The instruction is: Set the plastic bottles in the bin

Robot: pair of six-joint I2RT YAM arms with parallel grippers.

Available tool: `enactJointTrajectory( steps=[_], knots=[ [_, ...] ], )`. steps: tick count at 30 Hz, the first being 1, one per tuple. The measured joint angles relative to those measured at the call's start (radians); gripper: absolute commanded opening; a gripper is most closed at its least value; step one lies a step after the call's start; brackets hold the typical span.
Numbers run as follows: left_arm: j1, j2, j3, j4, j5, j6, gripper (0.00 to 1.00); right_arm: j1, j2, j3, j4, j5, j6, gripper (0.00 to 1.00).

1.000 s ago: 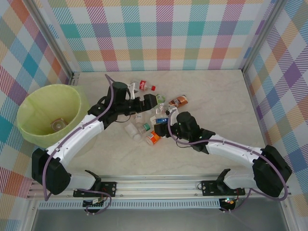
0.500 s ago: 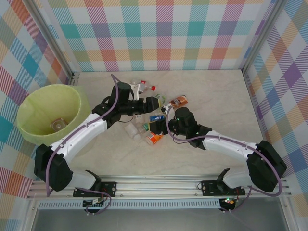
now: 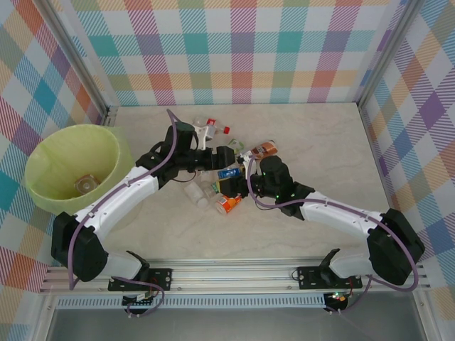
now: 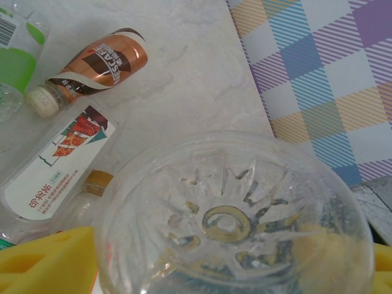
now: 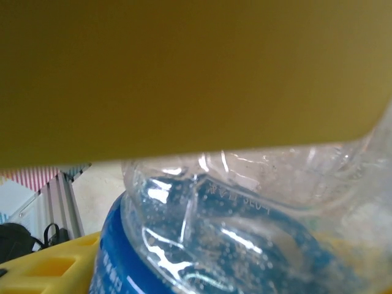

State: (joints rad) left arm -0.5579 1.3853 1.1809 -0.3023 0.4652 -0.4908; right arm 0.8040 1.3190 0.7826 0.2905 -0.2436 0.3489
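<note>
- Over the last second both arms have drawn closer together above the heap. The left end effector (image 3: 226,155) has slid right, and the right end effector (image 3: 237,186) has swung left, carrying a blue-labelled clear plastic bottle (image 3: 229,172) slightly left with it. In the last half second almost nothing shifts.
- In the left wrist view, the left end effector (image 4: 233,269) is narrowed around the same blue-labelled bottle (image 4: 236,214), seen base-on between its yellow fingers (image 4: 43,260).
- In the right wrist view, the right end effector (image 5: 214,202) is closed on the blue-labelled bottle, one yellow finger (image 5: 184,73) above it and one below.
- The right grasp looks made and the left is still closing, so a handover to the left end effector seems next. The bottle has left the pale worktop (image 3: 320,142).
- The round yellow-green translucent plastic bin (image 3: 106,160) sits at the worktop's left, well apart from the heap. A single clear bottle (image 3: 85,185) lies in its bottom, as before.
- A brown-labelled bottle (image 4: 101,61), a white-labelled bottle (image 4: 58,168) and an orange-labelled bottle (image 3: 227,204) lie where they were, not yet collected.
</note>
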Motion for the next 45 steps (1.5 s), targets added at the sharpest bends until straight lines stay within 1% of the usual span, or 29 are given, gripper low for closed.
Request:
enactJointTrajectory(
  steps=[3,4,8,11,12,16,18,20,21,23,30,34,37,39,41,45],
  knots=[
    [0.000,0.000,0.006,0.002,0.014,0.010,0.64,-0.004,0.000,0.022,-0.039,-0.024,-0.013,0.53],
    [0.000,-0.001,0.009,0.005,0.016,0.014,0.61,-0.006,0.000,0.032,-0.059,-0.030,-0.019,0.56],
    [0.000,-0.019,0.011,0.005,0.004,0.038,0.56,-0.009,0.000,0.071,-0.122,-0.038,-0.037,0.72],
    [-0.005,-0.047,0.011,-0.005,-0.031,0.047,0.54,-0.005,-0.003,0.090,-0.142,-0.033,-0.070,0.84],
    [-0.007,-0.054,0.011,-0.006,-0.047,0.050,0.54,-0.002,-0.007,0.093,-0.144,-0.032,-0.081,0.88],
    [-0.010,-0.095,0.011,-0.031,-0.167,0.066,0.54,0.015,-0.056,0.093,-0.153,0.020,-0.115,0.97],
    [-0.009,-0.127,0.011,-0.059,-0.274,0.085,0.54,0.016,-0.101,0.082,-0.133,0.056,-0.126,1.00],
    [-0.006,-0.171,0.011,-0.091,-0.398,0.119,0.53,0.016,-0.145,0.067,-0.112,0.095,-0.133,1.00],
    [-0.003,-0.189,0.012,-0.103,-0.438,0.131,0.53,0.016,-0.163,0.061,-0.104,0.119,-0.135,1.00],
    [0.004,-0.236,0.029,-0.139,-0.557,0.172,0.53,0.016,-0.185,0.054,-0.097,0.167,-0.141,1.00],
    [0.038,-0.369,0.133,-0.153,-0.870,0.319,0.51,0.016,-0.190,0.034,-0.100,0.369,-0.138,1.00],
    [0.074,-0.360,0.287,-0.187,-1.046,0.417,0.51,0.016,-0.189,0.031,-0.107,0.482,-0.122,1.00],
    [0.106,-0.351,0.338,-0.185,-1.181,0.496,0.51,0.016,-0.189,0.027,-0.111,0.544,-0.108,1.00],
    [0.137,-0.354,0.333,-0.185,-1.263,0.547,0.51,0.016,-0.196,0.009,-0.104,0.574,-0.097,1.00],
    [0.189,-0.362,0.310,-0.183,-1.319,0.577,0.51,0.016,-0.213,-0.024,-0.098,0.591,-0.092,1.00],
    [0.338,-0.400,0.239,-0.207,-1.368,0.578,0.51,0.016,-0.254,-0.075,-0.096,0.618,-0.080,1.00]
  ],
)
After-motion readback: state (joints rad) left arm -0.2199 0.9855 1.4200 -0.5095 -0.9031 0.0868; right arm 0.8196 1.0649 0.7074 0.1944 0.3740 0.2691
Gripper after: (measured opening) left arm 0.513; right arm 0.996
